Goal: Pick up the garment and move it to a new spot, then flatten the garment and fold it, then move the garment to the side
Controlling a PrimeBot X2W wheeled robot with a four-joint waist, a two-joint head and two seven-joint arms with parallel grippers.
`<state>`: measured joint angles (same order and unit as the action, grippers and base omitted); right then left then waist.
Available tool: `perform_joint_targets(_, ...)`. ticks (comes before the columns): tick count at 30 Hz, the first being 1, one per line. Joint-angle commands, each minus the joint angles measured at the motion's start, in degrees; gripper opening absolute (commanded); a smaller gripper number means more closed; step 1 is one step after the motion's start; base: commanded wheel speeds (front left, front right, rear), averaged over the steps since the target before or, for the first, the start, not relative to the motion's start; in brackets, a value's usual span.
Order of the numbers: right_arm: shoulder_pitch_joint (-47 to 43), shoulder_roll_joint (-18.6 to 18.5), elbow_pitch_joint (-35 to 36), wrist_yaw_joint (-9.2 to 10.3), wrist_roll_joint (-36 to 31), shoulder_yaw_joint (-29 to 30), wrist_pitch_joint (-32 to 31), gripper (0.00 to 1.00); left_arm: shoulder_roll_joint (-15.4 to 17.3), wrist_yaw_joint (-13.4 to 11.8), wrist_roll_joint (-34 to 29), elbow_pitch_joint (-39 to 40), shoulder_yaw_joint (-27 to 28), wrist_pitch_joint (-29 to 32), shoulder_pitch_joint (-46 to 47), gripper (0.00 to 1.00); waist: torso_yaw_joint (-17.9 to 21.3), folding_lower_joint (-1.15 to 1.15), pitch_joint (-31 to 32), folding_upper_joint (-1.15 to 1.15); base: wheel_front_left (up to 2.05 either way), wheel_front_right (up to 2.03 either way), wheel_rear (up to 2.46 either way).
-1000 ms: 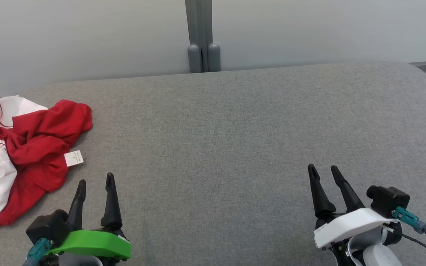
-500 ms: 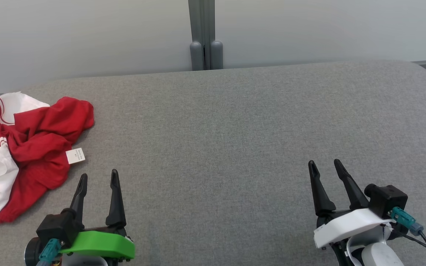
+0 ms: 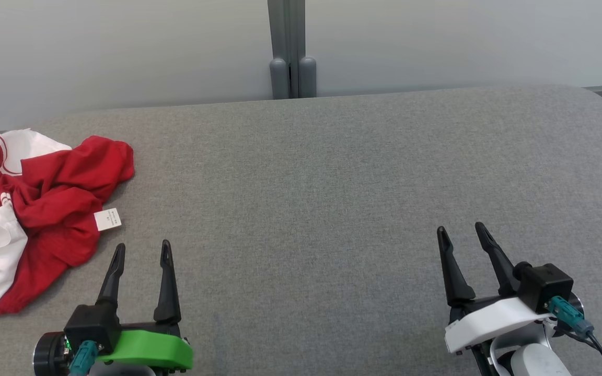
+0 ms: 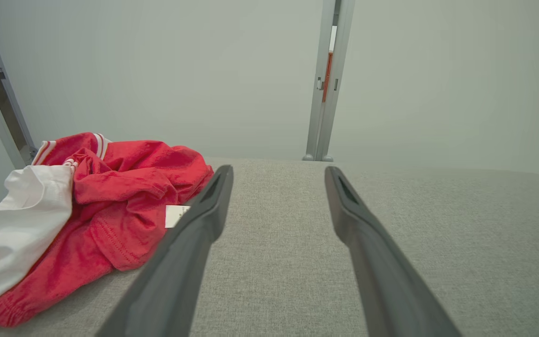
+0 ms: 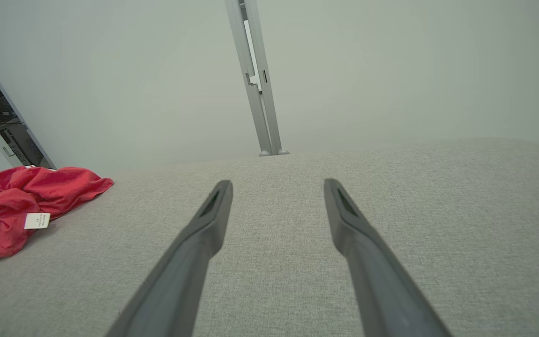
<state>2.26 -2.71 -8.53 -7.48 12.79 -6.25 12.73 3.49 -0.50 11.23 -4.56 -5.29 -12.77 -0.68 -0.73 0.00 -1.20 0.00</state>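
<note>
A crumpled red and white garment (image 3: 45, 209) lies in a heap at the far left of the grey padded surface (image 3: 322, 183), a small white tag (image 3: 108, 219) sticking out of its right side. The heap also appears in the left wrist view, garment (image 4: 110, 206), and in the right wrist view, garment (image 5: 12, 206). My left gripper (image 3: 142, 251) hovers open just right of and nearer than the heap, nothing between its fingers. Far to the right, my right gripper (image 3: 461, 233) stands open and empty over bare fabric.
A pale wall with a grey vertical post (image 3: 287, 49) runs along the far edge of the surface. The surface's rounded corner (image 3: 601, 104) curves away at the far right. The garment reaches the left edge.
The head view has shifted slightly. My left gripper has turned more upright and edged right; the right gripper has shifted a little. The garment lies as before.
</note>
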Motion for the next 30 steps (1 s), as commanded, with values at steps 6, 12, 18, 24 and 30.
perform_joint_targets(6,-0.6,-0.2,-0.3,-0.01,-2.6,0.4,1.2,1.0,-0.1,1.0,-3.0,-1.1,0.8,-1.0,-0.7,1.0,0.1,0.0,0.1,0.0,0.0,0.0,0.0)
perform_joint_targets(12,-0.8,-0.3,-0.4,-0.01,-4.9,-0.1,1.7,1.0,-0.3,1.7,-5.5,-1.9,1.1,-1.7,-0.9,1.0,0.2,0.0,0.3,0.0,0.0,0.0,0.0)
perform_joint_targets(18,-1.1,-0.3,-0.4,-0.01,-7.2,-0.5,2.3,1.0,-0.5,2.1,-7.6,-1.8,1.2,-2.3,-1.2,1.0,0.2,0.0,0.3,0.0,0.0,0.0,0.0)
perform_joint_targets(24,-1.1,-0.3,-0.6,-0.01,-8.1,-0.7,2.5,1.0,-0.5,2.4,-8.3,-2.0,1.3,-2.4,-1.2,1.0,0.2,0.0,0.2,0.0,0.0,0.0,0.0)
perform_joint_targets(30,-1.2,-0.3,-0.7,-0.01,-8.2,-0.9,2.5,1.0,-0.6,2.4,-7.9,-2.3,1.1,-2.4,-1.1,1.0,0.2,0.0,0.2,0.0,0.0,0.0,0.0)
